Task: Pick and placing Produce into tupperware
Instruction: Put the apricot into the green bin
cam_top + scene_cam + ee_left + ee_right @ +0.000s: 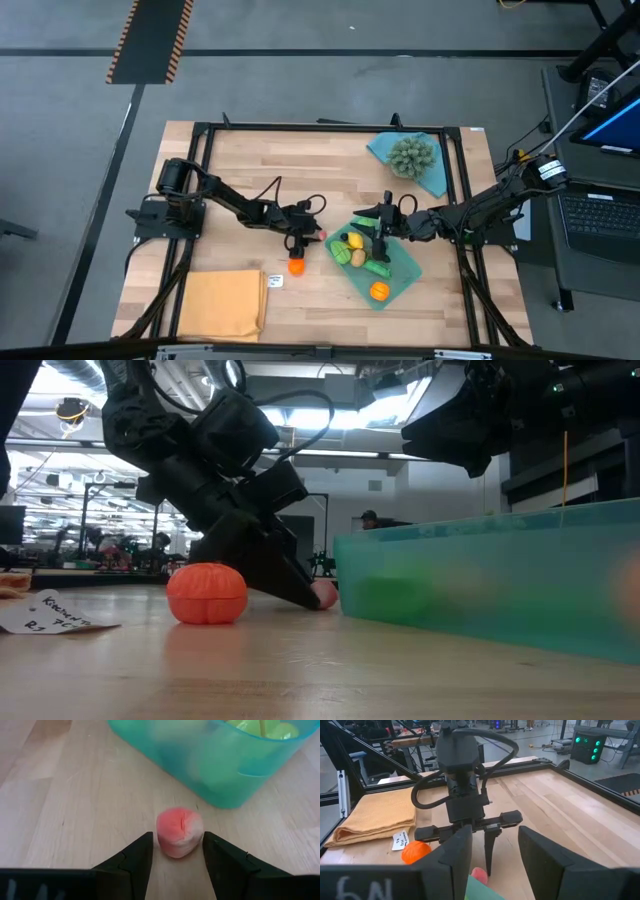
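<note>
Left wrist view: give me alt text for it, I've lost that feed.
The left gripper sits low on the wooden table, fingers open around a small pink-red produce piece that lies between the fingertips, not yet clamped. Just beyond it stands the teal tupperware, with blurred yellow-green pieces showing inside.

Even, bright indoor light fills all views. In the low view, ceiling light strips (pixel 330 420) glare white at twelve o'clock, leaving the arms as dark silhouettes. The tupperware (pixel 500 585) at three o'clock is blurred, its contents soft smears. In the left wrist view, the pink produce piece (pixel 179 832) is slightly soft, casting a faint shadow.
</note>
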Controlling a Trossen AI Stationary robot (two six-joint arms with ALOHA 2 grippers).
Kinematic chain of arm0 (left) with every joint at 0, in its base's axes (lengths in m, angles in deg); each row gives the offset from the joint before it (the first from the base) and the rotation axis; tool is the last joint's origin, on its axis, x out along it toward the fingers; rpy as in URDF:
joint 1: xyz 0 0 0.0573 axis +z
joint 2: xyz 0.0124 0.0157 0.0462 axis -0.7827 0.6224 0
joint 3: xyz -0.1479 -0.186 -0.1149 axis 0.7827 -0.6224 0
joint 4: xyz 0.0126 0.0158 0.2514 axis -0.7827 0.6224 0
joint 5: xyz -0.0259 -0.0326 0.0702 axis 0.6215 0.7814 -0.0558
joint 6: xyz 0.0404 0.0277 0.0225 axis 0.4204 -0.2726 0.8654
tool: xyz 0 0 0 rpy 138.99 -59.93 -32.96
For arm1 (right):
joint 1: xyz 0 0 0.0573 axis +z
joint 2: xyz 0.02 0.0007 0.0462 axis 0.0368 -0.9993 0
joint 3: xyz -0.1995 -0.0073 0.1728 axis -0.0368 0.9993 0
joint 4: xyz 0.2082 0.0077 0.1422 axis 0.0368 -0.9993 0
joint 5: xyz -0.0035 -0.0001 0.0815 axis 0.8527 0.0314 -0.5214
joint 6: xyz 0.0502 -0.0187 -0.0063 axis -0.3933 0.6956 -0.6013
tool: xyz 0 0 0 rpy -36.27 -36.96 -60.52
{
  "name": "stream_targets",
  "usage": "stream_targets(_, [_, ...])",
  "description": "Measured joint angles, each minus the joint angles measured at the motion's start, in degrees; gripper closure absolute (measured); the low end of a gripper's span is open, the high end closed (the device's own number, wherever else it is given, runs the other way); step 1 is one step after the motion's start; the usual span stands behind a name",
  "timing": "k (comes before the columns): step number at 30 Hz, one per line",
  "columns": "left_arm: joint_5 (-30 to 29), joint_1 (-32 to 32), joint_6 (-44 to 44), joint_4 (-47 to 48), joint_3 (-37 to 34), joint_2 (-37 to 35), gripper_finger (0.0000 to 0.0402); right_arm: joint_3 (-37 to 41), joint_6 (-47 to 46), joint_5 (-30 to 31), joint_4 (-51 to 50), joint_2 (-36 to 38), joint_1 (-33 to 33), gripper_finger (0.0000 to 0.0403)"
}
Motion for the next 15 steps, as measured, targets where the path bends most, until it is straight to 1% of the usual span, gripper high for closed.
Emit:
stream_targets(3, [0.0,0.0,-0.1,0.0,0.0,0.0,0.0244,0.0,0.0,0.0,0.0,0.0,0.0,0.0240])
stream_targets(6, [0.0,0.0,-0.1,-0.1,0.0,0.0,0.0263,0.0,0.0,0.0,0.0,0.0,0.0,0.0240])
stream_targets(15, [0.0,0.0,-0.1,0.0,0.0,0.0,0.0356,0.0,0.0,0.0,0.0,0.0,0.0,0.0240])
